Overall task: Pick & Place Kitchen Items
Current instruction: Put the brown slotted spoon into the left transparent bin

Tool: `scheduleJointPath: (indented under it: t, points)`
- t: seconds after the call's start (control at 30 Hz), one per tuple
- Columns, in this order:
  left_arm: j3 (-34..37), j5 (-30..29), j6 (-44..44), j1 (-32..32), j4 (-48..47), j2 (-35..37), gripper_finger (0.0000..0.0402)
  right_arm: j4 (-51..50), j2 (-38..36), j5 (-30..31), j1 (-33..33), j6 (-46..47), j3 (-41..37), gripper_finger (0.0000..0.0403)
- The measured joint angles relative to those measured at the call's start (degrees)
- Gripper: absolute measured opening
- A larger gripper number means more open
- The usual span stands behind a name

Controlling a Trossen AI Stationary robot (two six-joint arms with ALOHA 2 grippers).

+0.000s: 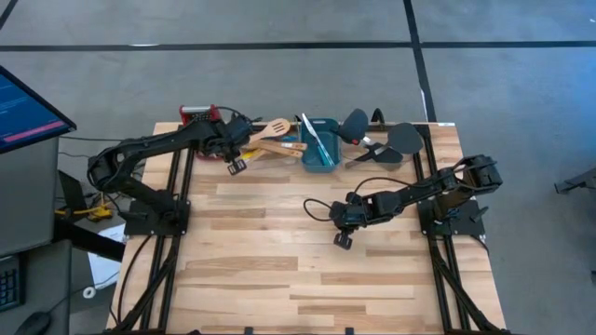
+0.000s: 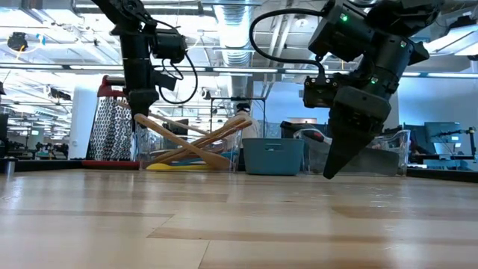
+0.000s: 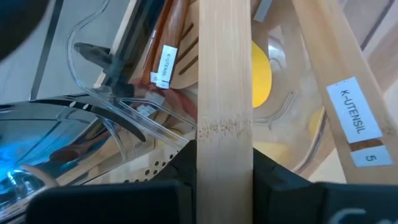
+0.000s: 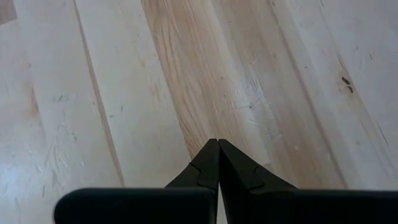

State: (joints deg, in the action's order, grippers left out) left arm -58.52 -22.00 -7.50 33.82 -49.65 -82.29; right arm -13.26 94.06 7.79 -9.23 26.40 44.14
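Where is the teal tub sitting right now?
In the high view the teal tub sits at the table's far edge, near the middle, between the pale wooden utensils that the left gripper is working among and the black spatulas on its right.

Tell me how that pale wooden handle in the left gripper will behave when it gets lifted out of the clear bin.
The wooden handle looks like flat, solid bamboo, so it should stay stiff and probably feel light. The left gripper pinches it on its narrow edges, so it might pivot. It lies crossed with other wooden utensils in the clear bin, so it may drag those along.
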Motion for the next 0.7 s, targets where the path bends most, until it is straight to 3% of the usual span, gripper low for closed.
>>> scheduleJointPath:
  t: [0.7]
  points:
    - [0.11,0.15,0.32,-0.73,0.49,0.40,0.0143,-0.04,0.00,-0.24,-0.11,0.00,0.00,0.0000]
